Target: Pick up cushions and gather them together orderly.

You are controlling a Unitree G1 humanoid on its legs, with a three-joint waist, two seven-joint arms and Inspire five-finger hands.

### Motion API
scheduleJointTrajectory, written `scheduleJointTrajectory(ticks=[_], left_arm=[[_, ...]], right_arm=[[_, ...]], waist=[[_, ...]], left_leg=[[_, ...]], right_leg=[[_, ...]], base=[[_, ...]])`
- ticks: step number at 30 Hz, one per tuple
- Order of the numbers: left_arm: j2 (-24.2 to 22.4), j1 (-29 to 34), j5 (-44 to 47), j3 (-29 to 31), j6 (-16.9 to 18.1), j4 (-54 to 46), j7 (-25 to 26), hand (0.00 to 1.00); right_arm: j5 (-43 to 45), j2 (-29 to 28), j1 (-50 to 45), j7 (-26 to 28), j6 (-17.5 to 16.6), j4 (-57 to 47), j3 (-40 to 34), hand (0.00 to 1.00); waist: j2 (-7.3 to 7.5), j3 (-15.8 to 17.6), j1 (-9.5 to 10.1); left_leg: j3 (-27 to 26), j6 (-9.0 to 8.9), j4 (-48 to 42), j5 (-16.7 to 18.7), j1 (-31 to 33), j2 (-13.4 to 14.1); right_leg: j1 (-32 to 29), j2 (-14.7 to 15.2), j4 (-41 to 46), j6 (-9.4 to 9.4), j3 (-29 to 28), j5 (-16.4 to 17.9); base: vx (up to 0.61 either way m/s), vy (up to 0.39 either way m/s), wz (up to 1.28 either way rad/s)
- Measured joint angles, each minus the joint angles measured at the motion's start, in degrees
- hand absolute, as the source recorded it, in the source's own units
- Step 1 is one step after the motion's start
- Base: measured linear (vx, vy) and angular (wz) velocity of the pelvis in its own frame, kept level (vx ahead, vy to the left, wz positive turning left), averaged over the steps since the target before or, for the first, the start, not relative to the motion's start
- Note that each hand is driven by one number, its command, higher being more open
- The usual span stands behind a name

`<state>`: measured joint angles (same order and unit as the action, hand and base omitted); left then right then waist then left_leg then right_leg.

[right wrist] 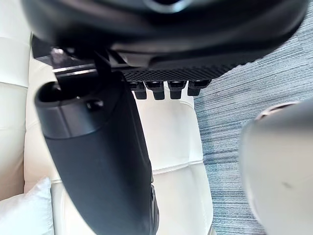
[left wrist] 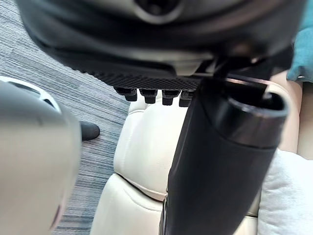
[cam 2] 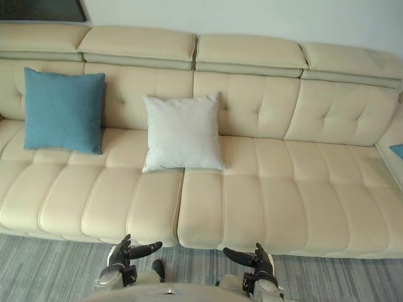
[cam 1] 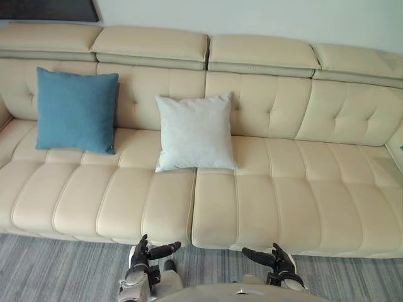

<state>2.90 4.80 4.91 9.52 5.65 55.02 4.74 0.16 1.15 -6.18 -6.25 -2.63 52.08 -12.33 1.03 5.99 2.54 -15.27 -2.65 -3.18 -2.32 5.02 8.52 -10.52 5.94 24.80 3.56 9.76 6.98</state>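
Cream leather sofa (cam 1: 271, 189) is seen spanning the room against a pale wall, with grey striped carpet (cam 1: 63, 270) in front of it. Two cushions are propped on the seat against the backrest, well apart: a blue cushion (cam 1: 75, 110) toward the left end and a white cushion (cam 1: 195, 132) near the middle, its lower edge set over the seam between two seat sections. Both are square, so no long axis is offered. A teal sliver (cam 2: 397, 150) is glimpsed at the sofa's far right end; what it is cannot be told. The left hand (cam 1: 148, 251) and right hand (cam 1: 274, 258) are held low over the carpet, short of the sofa's front edge, fingers relaxed, thumbs pointed inward, nothing held. The white cushion lies ahead and nearer the left hand, so that arm is judged better placed for a first reach.
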Motion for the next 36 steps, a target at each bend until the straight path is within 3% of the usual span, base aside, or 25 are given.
scheduleJointTrajectory(ticks=[1,2,3,4,5,8,9,11,12,14,15,16,17,19,23,27,29,33,36], left_arm=[[-0.05,-0.12,0.0,0.04,-0.01,-0.03,0.04,1.0],[0.25,-0.03,0.01,0.52,-0.01,-0.26,0.08,1.0],[0.72,0.0,0.01,0.51,0.0,-0.33,0.28,1.0],[1.31,-0.23,-0.06,0.65,-0.04,-0.43,0.27,1.0],[0.57,-0.27,-0.16,0.83,-0.24,-0.41,0.29,1.0],[-0.06,-0.24,-0.47,0.32,-0.32,-0.48,0.18,1.0],[-0.54,-1.04,-0.48,0.04,-0.4,-0.21,0.21,1.0],[-1.14,-1.48,-0.52,-1.42,-0.71,-0.13,0.24,1.0],[-0.97,-1.42,-0.7,-2.08,-0.74,-0.13,0.23,1.0],[-0.47,-1.69,-1.05,-2.08,-0.81,-0.65,0.21,1.0],[-0.1,-1.73,-1.17,-2.09,-0.81,-1.64,0.27,1.0],[-0.06,-1.77,-1.18,-2.1,-0.8,-1.95,0.31,1.0],[-0.27,-1.79,-1.17,-2.12,-0.73,-2.38,0.4,1.0],[-0.8,-1.75,-1.17,-2.04,-0.81,-2.46,0.41,1.0],[0.62,-1.07,-1.15,-2.08,-1.2,-2.39,0.53,1.0],[0.72,-0.73,-1.18,-3.07,-1.22,-0.89,0.57,1.0],[1.22,-1.15,-1.22,-4.28,-1.35,0.25,0.42,1.0],[1.41,-1.54,-3.15,-4.7,-1.42,1.13,0.34,1.0],[1.44,-2.27,-3.99,-4.9,-1.45,1.92,0.15,1.0]], right_arm=[[0.0,-0.25,-0.2,-0.02,-0.01,0.02,-0.01,1.0],[0.0,-0.99,-0.42,0.04,-0.01,0.68,0.0,1.0],[0.0,-1.32,-0.18,0.1,-0.04,1.19,0.01,1.0],[-0.01,-1.37,0.56,0.07,-0.01,1.41,-0.01,1.0],[-0.02,-0.77,1.3,-0.08,-0.04,1.35,-0.12,1.0],[-0.01,0.11,2.87,-0.75,-0.18,1.3,-0.17,1.0],[-0.01,0.76,3.5,-0.76,-0.18,1.35,-0.03,1.0],[0.0,1.29,3.94,-1.2,0.03,1.68,-0.06,1.0],[0.0,1.15,3.55,-1.38,0.34,1.9,-0.03,1.0],[-0.01,0.6,2.97,-1.5,0.44,2.15,-0.02,1.0],[-0.01,0.44,2.93,-1.66,0.47,1.97,0.01,1.0],[-0.01,0.45,2.87,-1.69,0.47,1.78,0.02,1.0],[-0.03,0.46,2.7,-1.66,0.46,1.38,0.02,1.0],[-0.04,0.83,2.92,-1.53,0.51,1.14,-0.2,1.0],[-0.08,-1.65,2.48,-0.85,1.03,1.87,-0.07,1.0],[-0.06,-1.1,2.83,-0.6,1.11,2.82,-0.54,1.0],[-0.05,-1.06,3.06,-0.57,1.12,3.17,-1.65,1.0],[0.07,-0.86,3.32,-0.6,1.15,4.22,-2.38,1.0],[0.35,-0.44,5.21,-0.65,1.0,5.01,-2.44,1.0]], waist=[[0.07,-0.01,-0.04],[1.4,-0.68,0.06],[2.25,-1.13,0.14],[3.32,-1.23,0.64],[2.05,-0.85,0.96],[0.85,-0.95,2.69],[-0.35,-0.19,2.83],[-2.36,0.51,2.72],[-2.37,0.61,2.7],[-0.95,1.35,2.71],[0.36,1.85,2.62],[0.55,1.96,2.44],[0.45,1.89,2.14],[-0.76,1.9,2.14],[1.72,1.43,1.74],[1.19,0.84,0.7],[0.25,1.24,0.38],[-0.27,0.94,0.11],[-0.1,0.98,0.05]], left_leg=[[0.22,0.02,-0.66,0.15,0.29,-0.09],[1.5,0.05,-2.95,0.62,1.46,-0.15],[1.84,-0.16,-4.72,0.5,2.81,-0.38],[1.43,-0.4,-6.73,0.28,4.58,-0.47],[1.45,-1.07,-6.44,-0.4,5.0,0.61],[1.26,-1.73,-4.73,-3.66,8.27,1.41],[1.75,-1.86,-3.33,-5.53,9.2,1.88],[2.17,-2.05,0.96,-9.59,9.06,2.63],[2.25,-2.37,2.35,-9.98,8.57,2.65],[1.78,-3.02,-0.63,-7.52,8.57,2.41],[2.0,-2.39,-7.81,-3.05,8.68,1.21],[2.02,-1.84,-10.38,-1.01,8.7,0.96],[2.64,-1.58,-14.97,3.43,8.74,1.09],[5.31,-1.67,-18.35,10.17,7.65,1.34],[3.05,-1.02,-16.0,10.56,6.01,-1.44],[3.48,-0.2,-13.88,11.05,4.55,-4.05],[3.46,0.24,-13.93,11.33,3.99,-4.44],[2.95,0.82,-15.01,11.61,3.28,-3.87],[2.98,0.8,-15.22,12.13,3.07,-2.79]], right_leg=[[-0.75,1.05,5.88,0.41,0.87,1.9],[0.03,3.14,15.85,2.55,1.46,3.68],[1.15,3.98,16.66,3.33,1.34,3.41],[2.08,3.14,13.18,4.61,1.06,5.63],[3.4,1.42,9.23,4.36,1.04,6.15],[6.18,-1.65,-3.46,-0.23,0.68,8.62],[6.75,-2.57,-7.09,-2.17,1.18,7.9],[6.63,-4.06,-9.02,-2.99,3.02,5.67],[6.42,-4.01,-9.07,-3.41,4.15,5.41],[6.81,-2.48,-9.17,-3.85,5.39,4.92],[6.59,-0.55,-9.24,-3.23,5.38,4.19],[6.44,0.09,-9.28,-2.88,5.31,3.88],[5.76,0.74,-9.36,-2.2,4.96,3.26],[4.27,0.95,-8.48,-0.54,3.15,2.34],[4.92,2.92,-10.88,2.16,0.7,0.32],[6.62,3.85,-14.92,2.5,-1.03,-1.67],[7.37,3.5,-16.33,2.41,-1.9,-2.15],[7.66,2.21,-18.12,2.47,-4.53,-3.1],[6.74,0.52,-21.21,1.35,-9.7,-6.11]], base=[[-0.08,-0.062,0.19],[-0.04,-0.088,0.28],[-0.09,-0.221,0.25],[-0.11,-0.199,0.03],[-0.17,-0.209,-0.09],[-0.19,-0.136,-0.11],[-0.2,-0.085,0.08],[-0.28,-0.024,0.31],[-0.28,0.033,0.4],[-0.14,0.063,0.24],[-0.09,0.092,0.13],[-0.07,0.095,0.11],[-0.1,0.16,0.0],[-0.11,0.236,-0.25],[-0.1,0.229,-0.19],[-0.02,0.106,-0.1],[0.04,0.057,-0.16],[0.12,0.009,-0.39],[0.14,-0.017,-0.92]])
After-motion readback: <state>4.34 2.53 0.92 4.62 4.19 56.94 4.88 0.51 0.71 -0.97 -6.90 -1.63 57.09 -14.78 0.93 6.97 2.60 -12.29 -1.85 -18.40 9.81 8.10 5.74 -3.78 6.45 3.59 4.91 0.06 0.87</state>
